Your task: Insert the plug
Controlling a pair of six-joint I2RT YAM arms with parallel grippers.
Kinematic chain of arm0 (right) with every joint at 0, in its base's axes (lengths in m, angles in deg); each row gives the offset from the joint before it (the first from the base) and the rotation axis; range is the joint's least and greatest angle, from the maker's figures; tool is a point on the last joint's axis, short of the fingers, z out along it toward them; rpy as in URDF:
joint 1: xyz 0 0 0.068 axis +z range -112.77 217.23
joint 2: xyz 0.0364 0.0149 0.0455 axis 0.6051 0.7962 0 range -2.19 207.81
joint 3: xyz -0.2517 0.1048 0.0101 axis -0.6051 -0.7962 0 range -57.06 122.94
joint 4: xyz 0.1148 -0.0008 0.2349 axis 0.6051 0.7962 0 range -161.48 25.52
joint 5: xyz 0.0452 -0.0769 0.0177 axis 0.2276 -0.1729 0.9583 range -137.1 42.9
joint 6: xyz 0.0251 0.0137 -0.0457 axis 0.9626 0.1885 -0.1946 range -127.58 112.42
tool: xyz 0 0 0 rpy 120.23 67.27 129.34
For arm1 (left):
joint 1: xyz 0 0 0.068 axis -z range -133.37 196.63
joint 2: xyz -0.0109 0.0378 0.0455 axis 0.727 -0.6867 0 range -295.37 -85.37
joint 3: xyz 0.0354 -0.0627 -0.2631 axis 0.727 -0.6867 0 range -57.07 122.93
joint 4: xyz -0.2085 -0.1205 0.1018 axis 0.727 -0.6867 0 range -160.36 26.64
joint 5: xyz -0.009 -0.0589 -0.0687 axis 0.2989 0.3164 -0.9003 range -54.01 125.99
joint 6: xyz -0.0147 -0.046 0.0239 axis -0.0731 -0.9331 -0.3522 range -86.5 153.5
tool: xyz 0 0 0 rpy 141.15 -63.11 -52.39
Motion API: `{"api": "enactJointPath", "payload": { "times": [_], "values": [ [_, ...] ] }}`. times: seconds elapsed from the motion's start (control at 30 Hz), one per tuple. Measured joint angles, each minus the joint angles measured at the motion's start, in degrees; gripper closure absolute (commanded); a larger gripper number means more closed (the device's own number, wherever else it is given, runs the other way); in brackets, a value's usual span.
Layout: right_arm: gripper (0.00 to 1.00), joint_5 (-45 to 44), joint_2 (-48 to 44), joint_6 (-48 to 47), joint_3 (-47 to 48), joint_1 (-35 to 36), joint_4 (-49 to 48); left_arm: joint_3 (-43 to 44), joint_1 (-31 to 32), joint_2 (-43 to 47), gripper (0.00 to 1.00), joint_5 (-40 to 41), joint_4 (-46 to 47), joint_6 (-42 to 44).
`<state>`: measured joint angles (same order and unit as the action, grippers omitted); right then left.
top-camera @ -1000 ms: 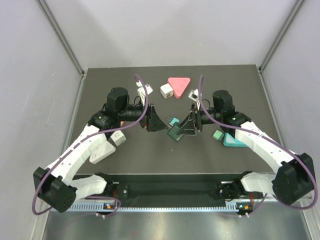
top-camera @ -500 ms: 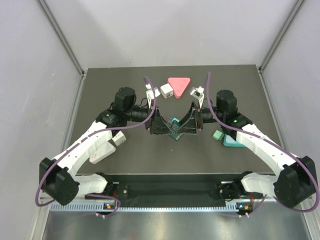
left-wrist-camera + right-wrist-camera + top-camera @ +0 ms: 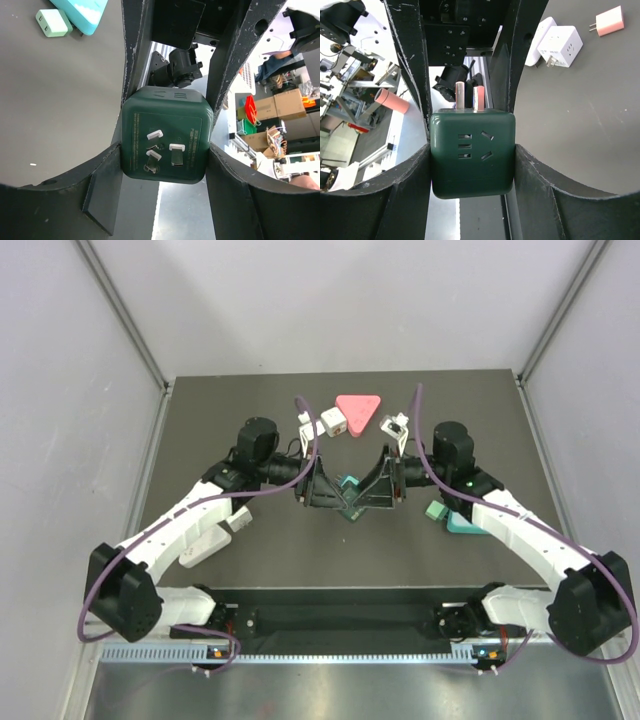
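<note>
right pincer (image 3: 472, 146): clamped on the green adapter cube (image 3: 472, 172), one finger flat on each of two opposite side faces.
left pincer (image 3: 165, 150): closed from the other side onto the same pair of faces. Wrist cam shows both fingers against the cube with no gap, so I read it as clamped too.
cube is off the desk (image 3: 420, 560), mid-air at centre between the two arms, which form a V around it.

handling, my read:
- rigid moulded plastic, light, won't deform under squeeze
- faces are smooth with rounded corners, so it can pivot or slip in a two-point grip; stay on the flats at mid-body, off the edges
- pins (image 3: 172, 148) face the left wrist; stiff metal, but a crooked entry could bend them. Keep fingers off that face
- socket face (image 3: 471, 146) looks at the right wrist cam and isn't a gripping surface
- insertion needs push force along the pin axis. A side-face grip resists that by friction only, so expect creep

around it: white cube adapters (image 3: 560, 45) and a pink triangular block (image 3: 357, 410) at the far side, a teal block (image 3: 465, 523) and a small green charger (image 3: 52, 22) on the right, white units (image 3: 205, 540) on the left. Can't tell which one is meant to take the plug.
</note>
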<state>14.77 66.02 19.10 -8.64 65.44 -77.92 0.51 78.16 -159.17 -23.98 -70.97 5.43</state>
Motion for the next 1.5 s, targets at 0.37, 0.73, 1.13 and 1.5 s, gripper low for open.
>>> {"api": "enactJointPath", "payload": {
  "times": [0.37,0.73,1.13,1.5],
  "values": [
    [0.08,-13.35,-5.20,-14.34,6.08,-0.55,14.43,-0.09,-0.17,-0.98,1.00,3.91,5.86,-13.42],
    [0.00,-22.88,-19.82,-24.96,-1.25,-0.57,9.84,-0.09,-1.57,-1.05,1.00,6.93,16.55,-31.06],
    [0.01,-25.51,-17.31,-26.53,-9.44,0.33,-13.57,-4.66,-1.60,-5.22,1.00,6.60,43.10,-57.94],
    [0.29,-27.63,-13.73,-27.89,-9.33,2.97,-24.41,-5.99,-1.64,-7.63,1.00,6.93,56.39,-70.34]
  ]
}}
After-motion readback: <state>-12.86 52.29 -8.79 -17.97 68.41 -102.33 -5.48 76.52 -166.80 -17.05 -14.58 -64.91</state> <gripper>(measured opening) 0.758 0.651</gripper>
